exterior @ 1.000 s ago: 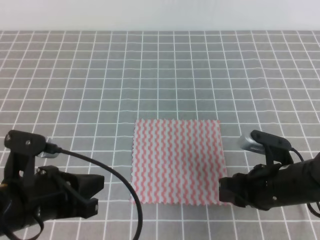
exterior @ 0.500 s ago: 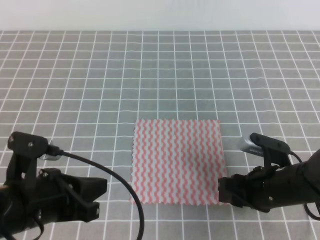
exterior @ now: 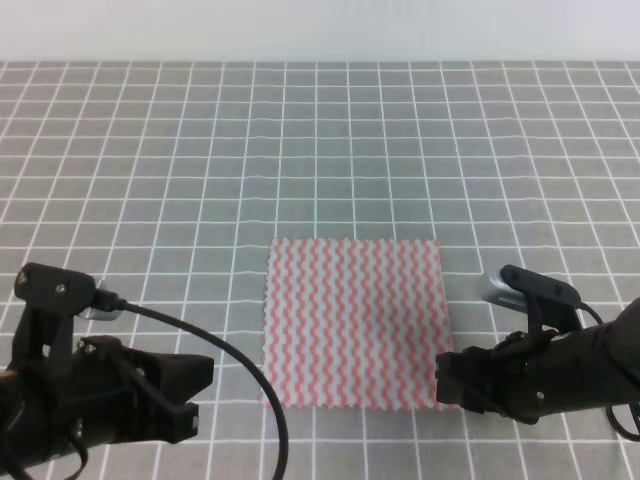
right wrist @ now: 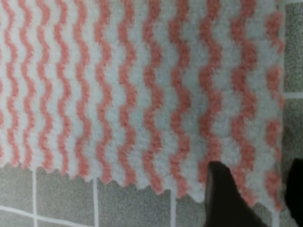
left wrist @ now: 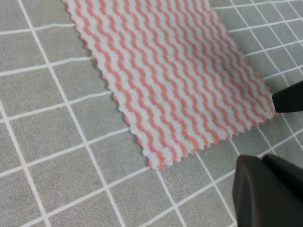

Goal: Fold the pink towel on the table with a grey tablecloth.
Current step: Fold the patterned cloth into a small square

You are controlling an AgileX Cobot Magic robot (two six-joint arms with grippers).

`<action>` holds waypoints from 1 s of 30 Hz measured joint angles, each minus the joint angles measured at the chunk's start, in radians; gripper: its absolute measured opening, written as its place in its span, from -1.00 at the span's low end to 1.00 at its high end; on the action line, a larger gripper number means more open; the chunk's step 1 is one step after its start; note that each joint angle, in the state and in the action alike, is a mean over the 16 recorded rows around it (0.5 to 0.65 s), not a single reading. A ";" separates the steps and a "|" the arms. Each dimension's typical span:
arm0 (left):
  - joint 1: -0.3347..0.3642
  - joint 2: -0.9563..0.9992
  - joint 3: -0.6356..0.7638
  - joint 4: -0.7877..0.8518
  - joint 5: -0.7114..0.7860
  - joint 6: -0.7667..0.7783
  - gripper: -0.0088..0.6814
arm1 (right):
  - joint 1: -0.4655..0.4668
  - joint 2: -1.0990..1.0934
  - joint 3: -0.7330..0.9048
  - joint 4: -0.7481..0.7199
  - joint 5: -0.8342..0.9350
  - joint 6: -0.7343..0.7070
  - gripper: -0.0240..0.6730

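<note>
Since 1 s ago, black left gripper crept slightly toward the flat pink-and-white wavy-striped towel on the grey gridded tablecloth. Black right gripper, jaws parted, straddles towel's near-right corner. Left jaw state: can't tell. Grasp pending, no fold begun.

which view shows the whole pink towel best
The exterior high view: the pink towel lies flat and unfolded there, all four edges visible apart from the near right corner at the right gripper. The left wrist view shows only its near edge and part of both side edges. The right wrist view shows a close-up of its near edge.
</note>
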 joint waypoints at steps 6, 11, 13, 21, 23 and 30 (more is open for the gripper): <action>0.000 0.000 0.000 0.001 -0.001 0.000 -0.98 | 0.000 0.001 -0.001 -0.003 0.000 -0.001 -0.13; 0.000 -0.001 0.000 0.000 0.000 0.000 -0.98 | 0.000 0.002 -0.011 -0.014 0.012 -0.001 -0.13; -0.001 -0.002 0.000 -0.001 0.001 0.000 -0.98 | 0.000 0.002 -0.020 -0.021 0.021 -0.001 -0.13; -0.001 -0.004 0.001 -0.003 0.003 0.000 -0.98 | -0.001 0.000 -0.056 -0.077 0.065 0.016 -0.13; -0.001 -0.004 0.001 -0.003 0.004 0.001 -0.98 | -0.001 -0.001 -0.064 -0.096 0.076 0.025 -0.13; -0.001 -0.003 0.001 -0.003 0.005 0.002 -0.98 | -0.001 0.006 -0.073 -0.149 0.091 0.053 -0.13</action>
